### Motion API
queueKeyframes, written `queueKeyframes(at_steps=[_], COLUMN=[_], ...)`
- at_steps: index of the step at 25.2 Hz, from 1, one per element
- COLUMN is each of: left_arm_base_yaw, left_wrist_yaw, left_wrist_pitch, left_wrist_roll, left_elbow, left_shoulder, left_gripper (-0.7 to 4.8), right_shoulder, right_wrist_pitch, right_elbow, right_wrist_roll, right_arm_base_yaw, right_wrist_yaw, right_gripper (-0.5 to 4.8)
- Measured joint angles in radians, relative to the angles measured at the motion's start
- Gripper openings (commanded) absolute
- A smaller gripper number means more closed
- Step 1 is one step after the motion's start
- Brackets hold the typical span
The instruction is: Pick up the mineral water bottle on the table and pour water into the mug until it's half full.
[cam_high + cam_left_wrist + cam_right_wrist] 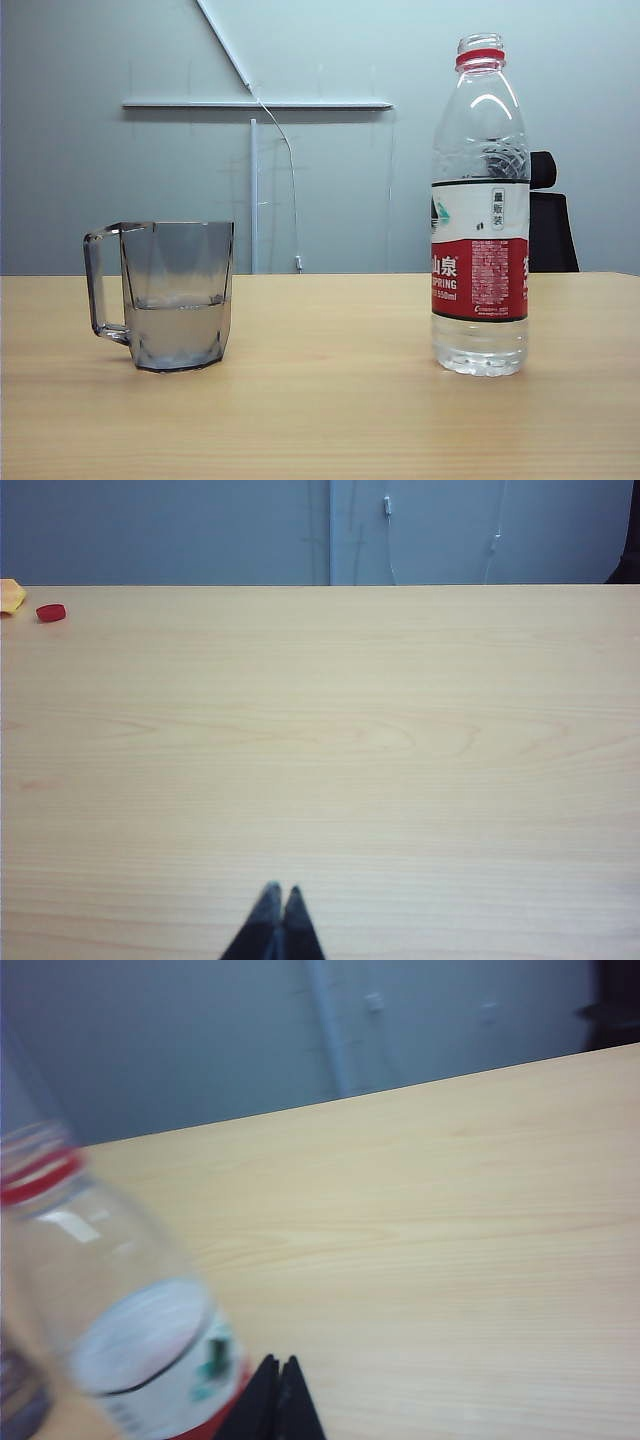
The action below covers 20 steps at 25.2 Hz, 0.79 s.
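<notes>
- Exterior view: the mug [178,296] stands upright on the left of the table [330,400], handle to the left. It holds water [178,332] to somewhat under half its height.
- Exterior view: the bottle [480,205] stands upright on the right of the table, well apart from the mug. It is uncapped, and only a shallow layer of water shows below its label.
- Exterior view: neither arm is visible. Judgement: the pour appears done, with the bottle set back on the table. What remains, at most, is parking the arms. Whether the fill level counts as half cannot be confirmed exactly.
- Left wrist view: the left gripper [276,895] has its fingertips pressed together and holds nothing. It hangs over bare table at the near edge, clear of both task items.
- Left wrist view: a small red cap [50,612] lies at the far left of the table, just beside a yellow object [10,595] cut off by the frame edge. Neither mug nor bottle appears in this view.
- Right wrist view: the right gripper [278,1378] is fully closed, tips together, and grips nothing.
- Right wrist view: the frame is blurred. The bottle [110,1310] looms close, just beside the fingertips. Contact between the tips and the bottle label cannot be determined.
- Right wrist view: the rest of the view is mostly bare table; part of the mug shows at the lower left edge.
</notes>
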Motion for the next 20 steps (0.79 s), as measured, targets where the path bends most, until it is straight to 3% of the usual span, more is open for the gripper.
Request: queueKeyframes(at_steps=[4, 10, 20], left_arm_base_yaw=[0.000, 0.000, 0.000], left_wrist_yaw=[0.000, 0.000, 0.000], left_wrist_pitch=[0.000, 0.000, 0.000], left_wrist_roll=[0.000, 0.000, 0.000], left_elbow=[0.000, 0.000, 0.000], left_shoulder=[0.000, 0.000, 0.000], left_gripper=[-0.02, -0.02, -0.02], right_shoulder=[0.000, 0.000, -0.013], right_wrist_pitch=[0.014, 0.155, 0.258], right_elbow=[-0.028, -0.145, -0.175], right_wrist_roll=[-0.056, -0.134, -0.200], right_arm_base_yaw=[-0.112, -0.404, -0.467], right_wrist_yaw=[-0.065, -0.317, -0.349], right_gripper=[-0.05, -0.05, -0.05])
